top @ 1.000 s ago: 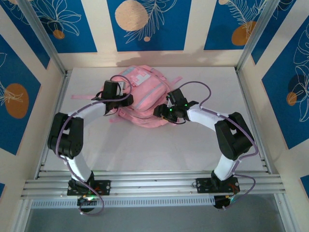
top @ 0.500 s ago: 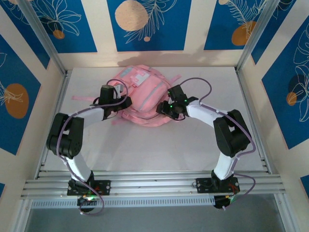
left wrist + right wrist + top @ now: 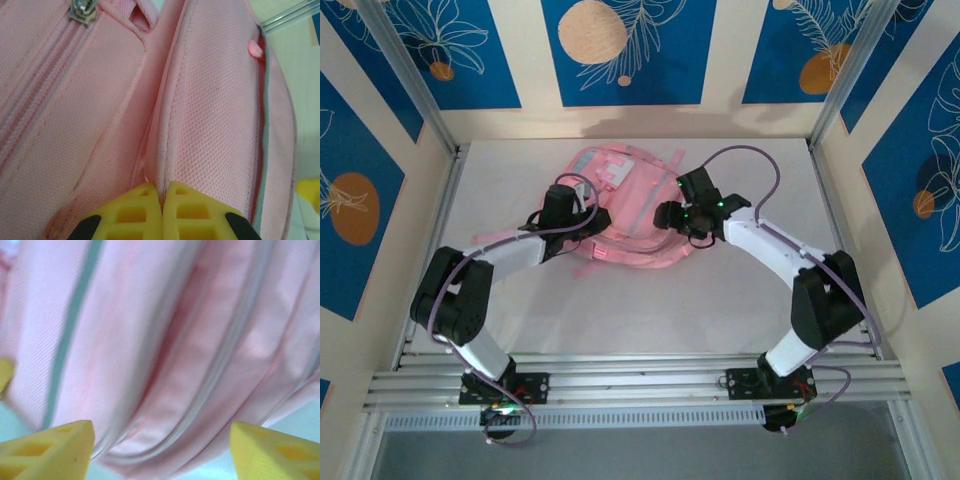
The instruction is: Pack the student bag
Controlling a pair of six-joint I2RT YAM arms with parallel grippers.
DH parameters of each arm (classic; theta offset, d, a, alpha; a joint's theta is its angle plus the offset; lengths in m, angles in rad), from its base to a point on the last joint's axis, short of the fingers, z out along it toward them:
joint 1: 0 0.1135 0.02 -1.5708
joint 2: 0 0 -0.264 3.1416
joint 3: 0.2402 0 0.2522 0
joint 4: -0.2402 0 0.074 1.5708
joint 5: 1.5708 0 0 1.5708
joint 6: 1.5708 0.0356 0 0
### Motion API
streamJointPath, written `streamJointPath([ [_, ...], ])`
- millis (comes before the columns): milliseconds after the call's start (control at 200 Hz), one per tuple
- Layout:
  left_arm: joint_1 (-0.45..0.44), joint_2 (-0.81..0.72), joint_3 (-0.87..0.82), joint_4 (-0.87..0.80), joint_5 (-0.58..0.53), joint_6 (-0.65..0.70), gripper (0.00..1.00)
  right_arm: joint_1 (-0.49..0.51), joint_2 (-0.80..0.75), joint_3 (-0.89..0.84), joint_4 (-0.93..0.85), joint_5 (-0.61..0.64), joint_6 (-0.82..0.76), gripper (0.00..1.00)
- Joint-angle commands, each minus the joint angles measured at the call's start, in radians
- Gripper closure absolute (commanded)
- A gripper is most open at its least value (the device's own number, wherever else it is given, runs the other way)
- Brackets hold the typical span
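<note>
Student bag (image 3: 630, 200) shifted right, left end effector (image 3: 162, 194) pinching its fabric

No writing, brand, number or sign can be read anywhere. The pale patch (image 3: 613, 172) on the front of the student bag (image 3: 625, 215), seen from the top camera, is too small to show any lettering. The metal zipper pull (image 3: 82, 11) at the upper left edge of the left wrist view is blurred, and any mark on it cannot be made out. The blue wall panels (image 3: 620, 50) behind the far edge of the table carry white leaf outlines and orange discs, which are drawings, not letters. The fabric in the right wrist view is motion-blurred.
</note>
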Motion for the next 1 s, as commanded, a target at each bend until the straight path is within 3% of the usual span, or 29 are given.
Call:
streamJointPath([
  [0,-0.024,-0.038,-0.003,0.081,0.008,-0.030,1.00,0.088,-0.012,0.019,-0.089,0.040,0.046,0.21],
  [265,-0.030,-0.027,-0.012,0.118,0.020,-0.065,1.00,0.250,0.191,0.216,-0.143,0.189,0.113,0.09],
  [425,-0.030,-0.039,-0.033,0.136,0.015,-0.075,1.00,0.306,0.354,0.390,-0.274,0.315,0.164,0.02],
  [545,-0.030,-0.042,-0.047,0.158,0.021,-0.087,1.00,0.318,0.406,0.418,-0.291,0.407,0.236,0.02],
  [750,-0.030,-0.047,-0.056,0.170,0.024,-0.089,1.00,0.318,0.423,0.387,-0.299,0.547,0.320,0.09],
  [935,-0.030,-0.044,-0.048,0.170,0.025,-0.092,1.00,0.283,0.333,0.273,-0.198,0.495,0.294,0.28],
  [995,-0.030,-0.045,-0.043,0.166,0.024,-0.089,1.00,0.268,0.296,0.234,-0.187,0.477,0.278,0.29],
])
